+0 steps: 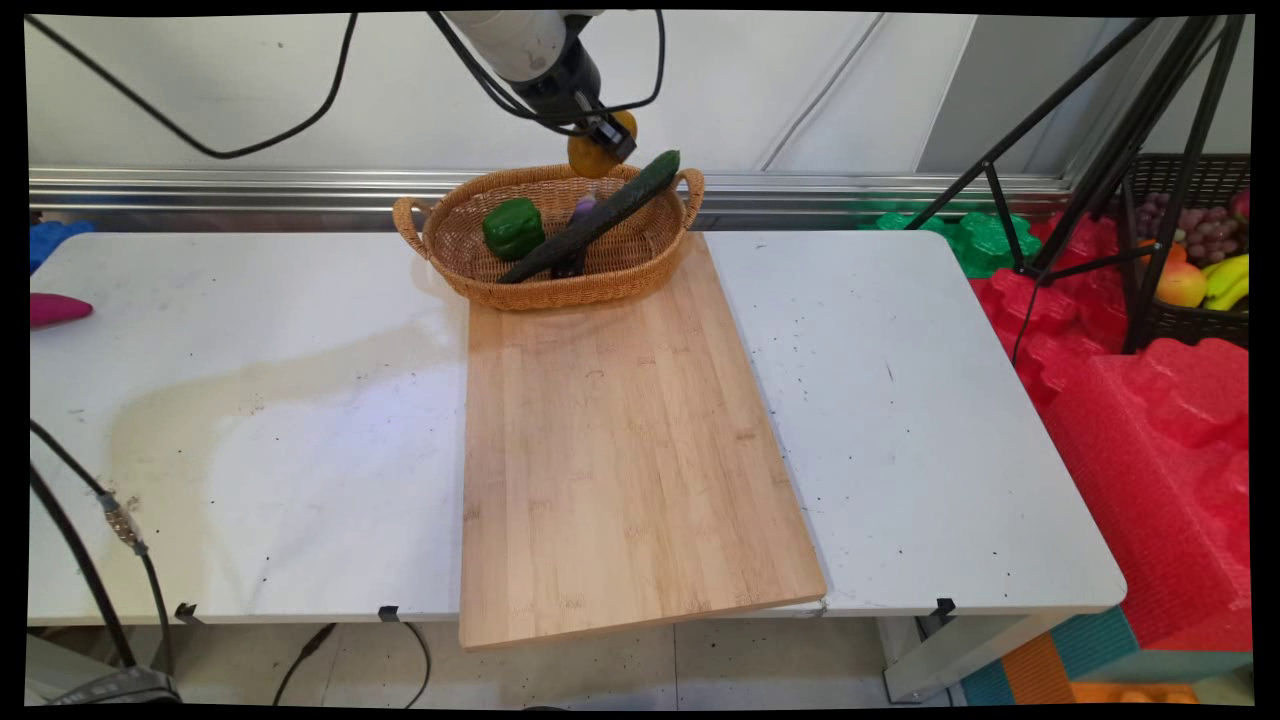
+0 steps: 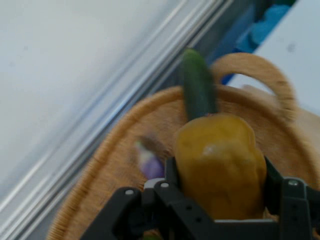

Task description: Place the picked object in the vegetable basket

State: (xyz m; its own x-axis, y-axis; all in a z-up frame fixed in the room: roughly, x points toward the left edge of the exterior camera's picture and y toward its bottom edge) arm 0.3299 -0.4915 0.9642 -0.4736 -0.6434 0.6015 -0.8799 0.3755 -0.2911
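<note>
Nearest, a wooden board [image 1: 620, 450] lies on the white counter [image 1: 250, 420], its far end touching the basket [image 1: 545, 290]. In the basket: a green pepper [image 1: 514, 227], a cucumber [image 1: 600, 215] leaning up over the far rim, and something purple [image 2: 150, 162] beside it. Above the basket's far rim, the hand [image 1: 608, 138] is clamped on a yellow pepper [image 2: 220, 165], held clear of the basket. No readable writing.

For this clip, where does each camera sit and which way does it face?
Main view: fixed above the table's near side, looking down across the cutting board to the wall; arm and end effector enter at the top.
Hand view: on the hand, looking along the end effector into the basket; black linkage and fingers show.
Shared: yellow pepper, cucumber, basket.
</note>
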